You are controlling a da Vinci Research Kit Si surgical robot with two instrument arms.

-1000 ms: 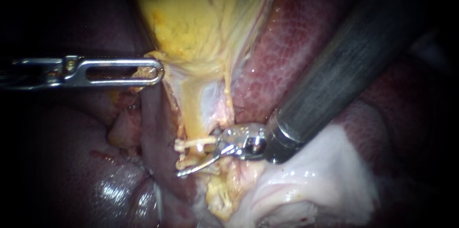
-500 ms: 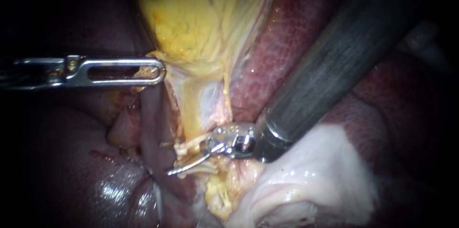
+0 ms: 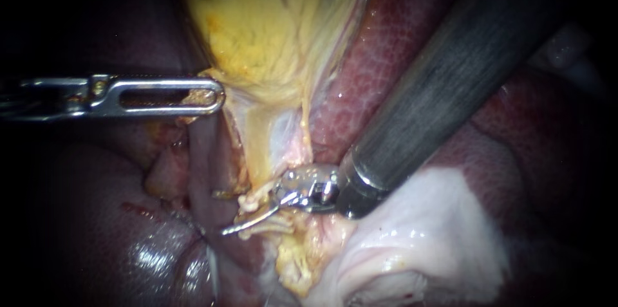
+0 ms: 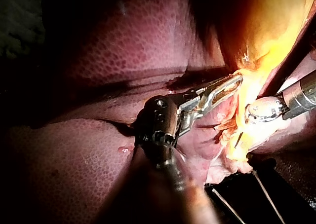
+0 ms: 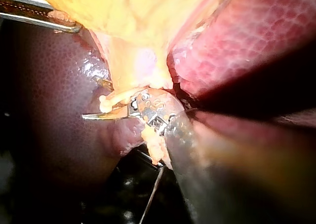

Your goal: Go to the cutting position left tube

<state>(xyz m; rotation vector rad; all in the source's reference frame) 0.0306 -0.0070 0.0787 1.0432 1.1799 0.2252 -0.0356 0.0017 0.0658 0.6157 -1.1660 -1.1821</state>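
Note:
The yellow gallbladder [image 3: 270,24] hangs from the top, narrowing to a pale neck. My left instrument [image 3: 201,96] comes in level from the left, its slotted jaws shut on the gallbladder's lower left edge; it is also seen in the left wrist view [image 4: 224,86]. My right instrument [image 3: 243,215] reaches down from the upper right to the foot of the neck. Its thin lower blade lies under a pale left tube [image 3: 261,194], and the upper blade is hidden behind tissue, so the jaws stand open around the tube. The right wrist view shows the same blade [image 5: 106,111] below the tube [image 5: 116,98].
Dark red liver [image 3: 399,56] lies right of the gallbladder and under the right shaft [image 3: 450,88]. White fatty tissue [image 3: 418,236] sits below the right instrument's wrist. A purplish fold [image 3: 206,172] stands left of the tube. Yellow fat [image 3: 296,262] hangs beneath.
My right instrument has slid leftward, carrying its lower blade further beneath the tube. The left instrument and the gallbladder have held still.

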